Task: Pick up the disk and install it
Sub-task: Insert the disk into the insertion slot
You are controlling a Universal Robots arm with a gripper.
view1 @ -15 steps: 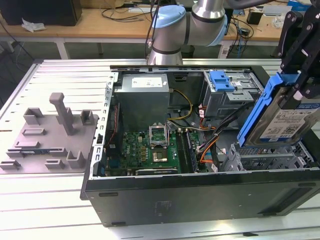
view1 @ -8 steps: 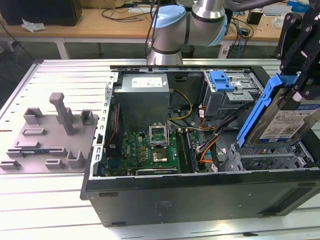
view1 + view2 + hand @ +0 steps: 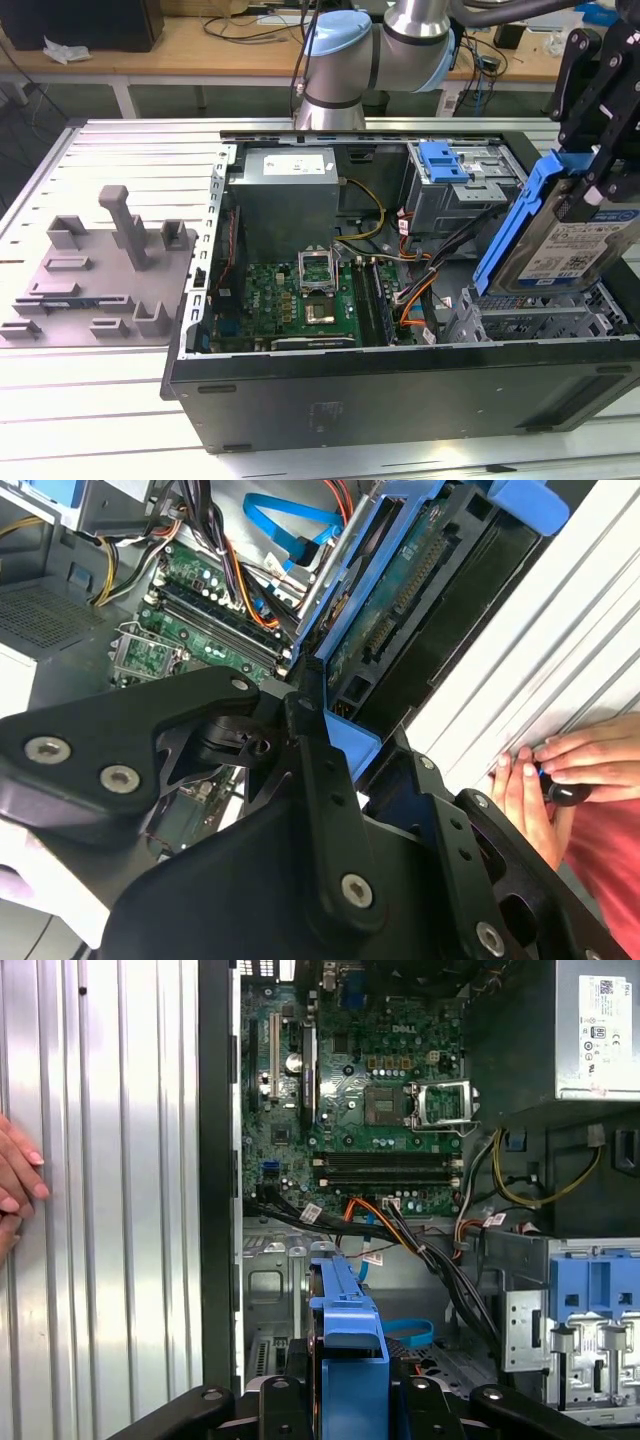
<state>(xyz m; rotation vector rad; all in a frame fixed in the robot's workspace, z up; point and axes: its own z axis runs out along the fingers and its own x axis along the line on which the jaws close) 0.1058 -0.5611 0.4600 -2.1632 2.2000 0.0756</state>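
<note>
The disk [image 3: 572, 248] was silver with a white-and-blue label, framed by a blue bracket [image 3: 512, 228], and the gripper [image 3: 592, 185] was black. The motherboard [image 3: 300, 295] was green inside a black case [image 3: 400, 385], beside a grey power supply [image 3: 285, 195]. The bench [image 3: 90, 400] was pale silver, striped with ribbed lines, and the fixture [image 3: 110, 260] on it was grey.

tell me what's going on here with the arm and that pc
The arm's gripper is clamped on the disk, holding it tilted over the open computer case at the exterior view's right end. The disk is not yet lying flat inside. A person's hand rests on the table beside the case.
</note>
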